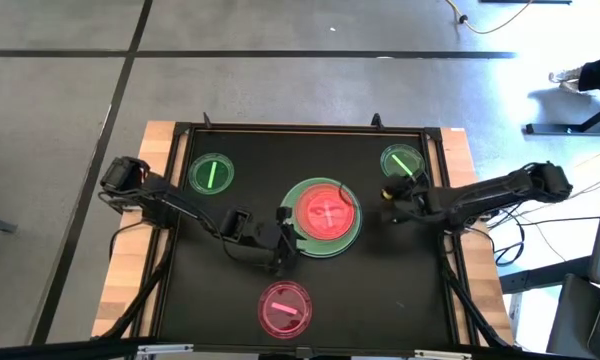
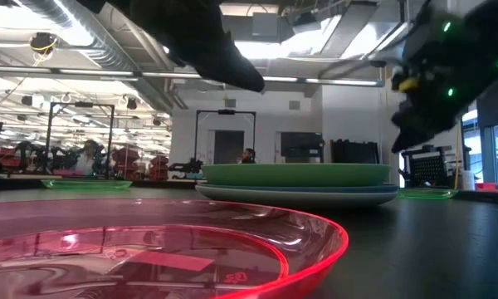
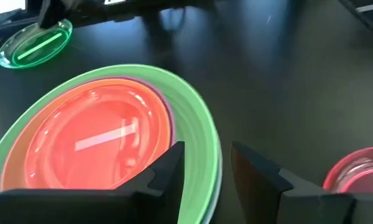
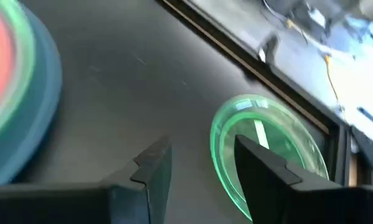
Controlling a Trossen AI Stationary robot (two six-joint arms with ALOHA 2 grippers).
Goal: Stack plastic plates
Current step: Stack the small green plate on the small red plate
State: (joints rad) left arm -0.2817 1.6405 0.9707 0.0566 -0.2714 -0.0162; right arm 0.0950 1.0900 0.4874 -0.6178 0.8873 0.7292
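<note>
A stack of plastic plates [image 1: 325, 216] stands mid-table: a large green plate [image 3: 196, 124] on a blue one [image 4: 46, 74], with purple, orange and a small pink-red plate [image 3: 81, 149] on top. My left gripper [image 1: 284, 230] [image 3: 207, 171] is open, its fingers standing over the stack's near-left rim. My right gripper [image 1: 391, 196] [image 4: 202, 171] is open, hovering between the stack and a small translucent green plate [image 1: 402, 162] [image 4: 267, 143] lying flat by the far right corner. Another small green plate [image 1: 211, 173] and a pink-red plate [image 1: 283, 307] [image 2: 149, 249] lie flat on the table.
The black table top [image 1: 380, 290] has a raised frame [image 1: 310, 127] along its edges. Bare surface lies at the near left and the near right. Beyond the table, in the low view, is a room with racks and equipment [image 2: 224, 141].
</note>
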